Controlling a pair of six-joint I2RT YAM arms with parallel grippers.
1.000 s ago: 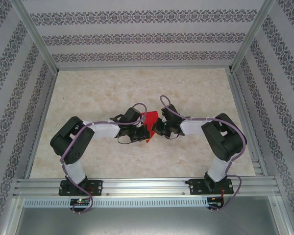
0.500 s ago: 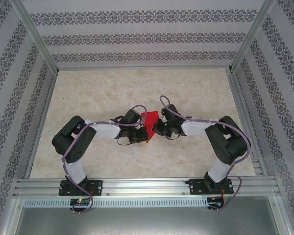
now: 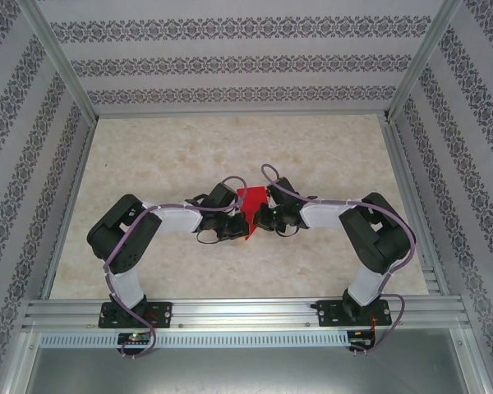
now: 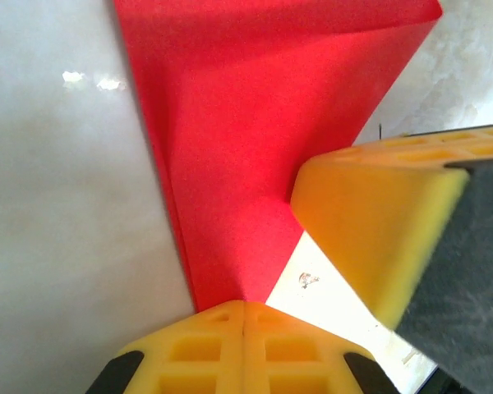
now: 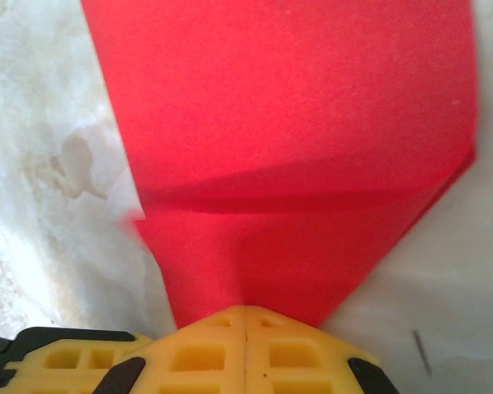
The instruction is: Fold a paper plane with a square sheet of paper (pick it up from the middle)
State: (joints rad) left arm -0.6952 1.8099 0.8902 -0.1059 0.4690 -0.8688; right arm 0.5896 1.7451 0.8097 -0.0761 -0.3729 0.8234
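1. While both arms meet over the middle of the table (image 3: 164, 148), the red paper (image 3: 250, 199) sits between their wrists, creased and partly folded.
2. Left gripper (image 4: 244, 305) is clenched on a narrow corner of the paper.
3. Right gripper (image 5: 245, 310) is shut and pressing on top of the paper, its yellow finger (image 4: 370, 213) touching the paper's side in the left wrist view.

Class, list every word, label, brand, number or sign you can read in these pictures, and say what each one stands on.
No text can be read anywhere in these pictures.
Red paper: plain, no print.
Left gripper and right gripper: yellow, with moulded squares, no letters.
Wall pattern: ornament, not writing.
Small boards at the arm bases: too small to read.
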